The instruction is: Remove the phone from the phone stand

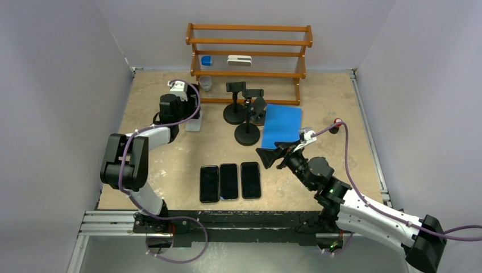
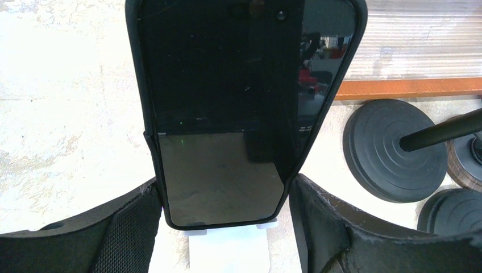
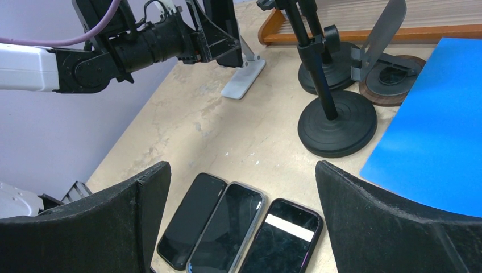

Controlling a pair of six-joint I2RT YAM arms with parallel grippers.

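The phone (image 2: 227, 142) stands upright with its dark screen facing the left wrist camera, its bottom edge seated in a small white phone stand (image 2: 227, 247) at the rear left of the table (image 1: 170, 165). The left gripper (image 2: 223, 187) is at it, one padded finger (image 2: 133, 227) on each side of the phone's lower half and right up against its edges. They are actually pinching it, not only flanking it. Just to the right of that stand is a cluster of black round-based stands (image 1: 247, 135) with upright poles, and behind them, against the back wall, a low wooden rack (image 1: 249, 51) with a blue item (image 1: 207, 60) and a white one (image 1: 239, 60) on a shelf. A blue mat (image 1: 282, 125) lies flat to the right of the black stands. Nearer the front, three other phones (image 1: 229, 181) lie face up side by side, touching or nearly so. The rightmost one shows a pale band across its screen in the right wrist view. The right gripper (image 3: 241, 165) hangs above and to the right of that row with its jaws spread wide and nothing between them, well apart from the stand and the phone on it.
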